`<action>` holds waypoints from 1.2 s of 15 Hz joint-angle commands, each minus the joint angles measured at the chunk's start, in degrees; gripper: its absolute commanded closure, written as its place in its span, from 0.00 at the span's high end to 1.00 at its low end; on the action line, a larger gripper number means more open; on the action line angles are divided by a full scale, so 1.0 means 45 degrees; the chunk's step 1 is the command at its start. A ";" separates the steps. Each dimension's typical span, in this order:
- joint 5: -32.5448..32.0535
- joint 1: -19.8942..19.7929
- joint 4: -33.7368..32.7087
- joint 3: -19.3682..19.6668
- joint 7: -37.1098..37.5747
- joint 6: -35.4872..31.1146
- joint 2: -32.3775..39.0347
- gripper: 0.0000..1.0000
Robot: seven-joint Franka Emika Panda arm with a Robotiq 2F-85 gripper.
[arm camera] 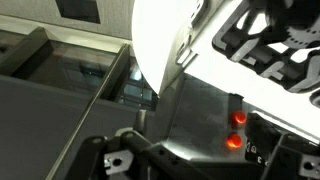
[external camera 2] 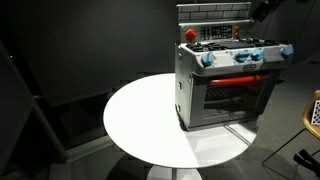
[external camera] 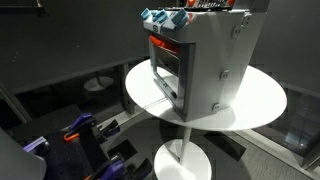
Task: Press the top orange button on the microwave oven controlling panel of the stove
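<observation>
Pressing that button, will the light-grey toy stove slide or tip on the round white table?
Likely light, hollow plastic, so the light-grey toy stove may slide on the smooth round white table. Boxy, flat-based: tipping seems unlikely.

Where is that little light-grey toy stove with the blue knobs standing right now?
The light-grey toy stove stands on the round white table, at the table's right side in an exterior view, close to the rim, with its front turned toward that camera.

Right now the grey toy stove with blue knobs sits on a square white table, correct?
Not quite. The table is round, not square, as both exterior views show. The rest holds: the grey toy stove with blue knobs does sit on that white table.
</observation>
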State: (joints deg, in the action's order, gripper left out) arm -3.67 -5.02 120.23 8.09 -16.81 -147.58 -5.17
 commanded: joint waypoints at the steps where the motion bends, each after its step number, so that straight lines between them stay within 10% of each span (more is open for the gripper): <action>1: 0.0020 -0.0177 0.0388 -0.0007 0.0336 0.1965 -0.1269 1.00; 12: 0.0433 -0.0317 0.0439 0.0207 0.1417 0.9523 -0.4084 1.00; 18: 0.0966 -0.0380 0.0373 0.0357 0.2082 1.1223 -0.4723 1.00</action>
State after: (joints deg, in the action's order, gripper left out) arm -0.70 -6.26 121.58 9.34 -9.20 -99.32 -24.95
